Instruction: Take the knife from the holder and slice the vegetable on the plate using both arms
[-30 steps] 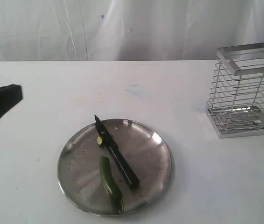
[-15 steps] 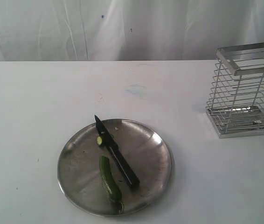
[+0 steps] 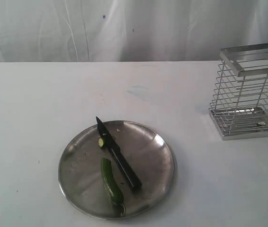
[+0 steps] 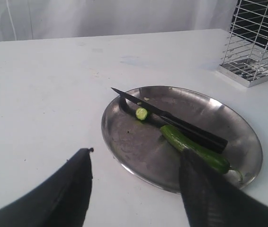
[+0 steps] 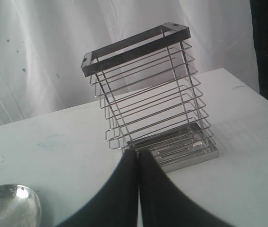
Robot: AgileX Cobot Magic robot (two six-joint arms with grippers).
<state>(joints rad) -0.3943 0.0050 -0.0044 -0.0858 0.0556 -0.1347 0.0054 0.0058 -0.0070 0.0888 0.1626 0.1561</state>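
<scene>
The left gripper [image 4: 138, 152] is seen with its jaws spread wide and nothing held between them; its two black fingers [image 4: 67, 189] are shown over the white table [image 4: 44, 94]. Ahead of these open jaws, and off to the right, the plate [image 4: 238, 127] is found, round, shallow and of shiny steel with a low rim. The knife [image 4: 181, 125] is laid flat across it, free of both grippers. It is all black and slim, with a pointed blade and a rounded handle, and its tip is carried just past the rim on the side farther from the jaws. A small slice [image 4: 141, 113], pale green on its cut face, is rested on the plate touching the blade. The vegetable [image 4: 174, 136], dark green, slender and slightly curved, is laid just beside the handle and nearly parallel to it, on the side nearer the jaws. Its thin stem tip is placed close to the rim, and part of it is hidden behind one finger. The right gripper [image 5: 138, 153] is seen with its jaws pressed together and nothing gripped. Just beyond its closed tips the holder [image 5: 148, 99] is stood upright on the table, a boxy basket of silver wire bars with a flat-strip rim. The holder is set well apart from the plate, off to one side of the left jaws and farther away.
</scene>
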